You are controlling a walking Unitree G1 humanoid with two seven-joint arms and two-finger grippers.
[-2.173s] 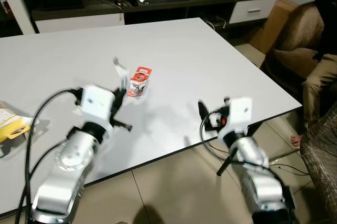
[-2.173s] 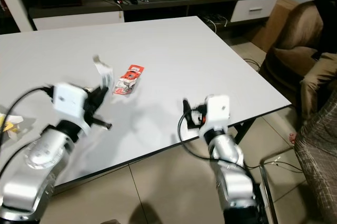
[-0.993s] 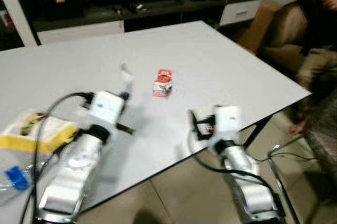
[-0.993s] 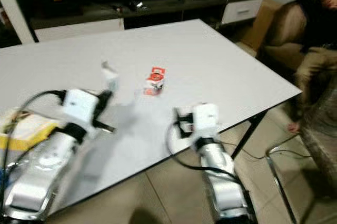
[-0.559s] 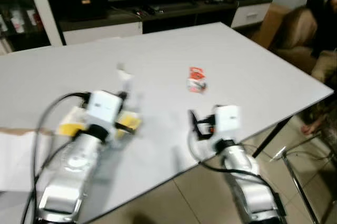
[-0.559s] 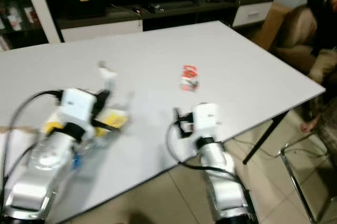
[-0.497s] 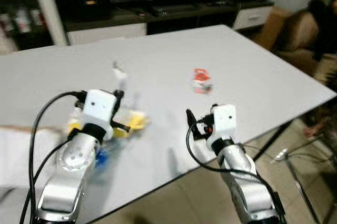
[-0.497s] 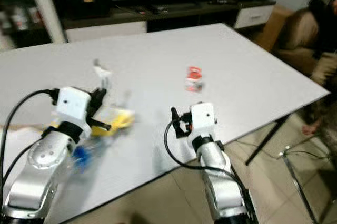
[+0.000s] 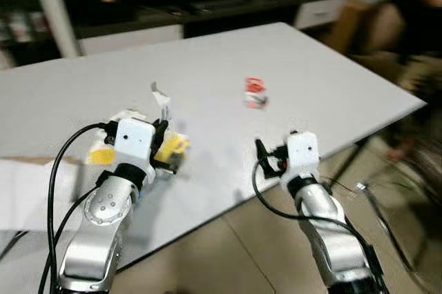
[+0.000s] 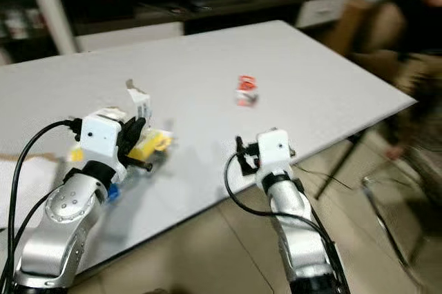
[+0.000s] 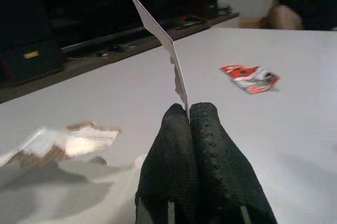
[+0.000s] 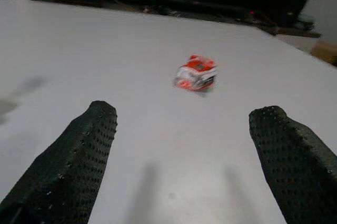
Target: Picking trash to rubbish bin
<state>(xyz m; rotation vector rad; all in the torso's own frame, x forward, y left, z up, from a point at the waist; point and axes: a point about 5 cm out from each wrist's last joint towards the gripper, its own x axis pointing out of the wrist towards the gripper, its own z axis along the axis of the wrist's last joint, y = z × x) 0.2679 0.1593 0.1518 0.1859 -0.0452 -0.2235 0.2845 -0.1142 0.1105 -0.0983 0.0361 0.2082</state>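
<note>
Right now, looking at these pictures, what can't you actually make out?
- Print on the red wrapper: too small and blurred in every view.
- The yellow packet and what lies beside it: partly hidden behind the left gripper, which pinches a white paper scrap.
- The person at the head views' right edge: cut off and blurred.
- Items on the dark shelf: too dim.

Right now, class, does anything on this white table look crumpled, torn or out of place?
Yes. A crumpled red wrapper lies alone on the white table, and yellow packaging sits beside the left gripper, which pinches a torn paper scrap.
</note>
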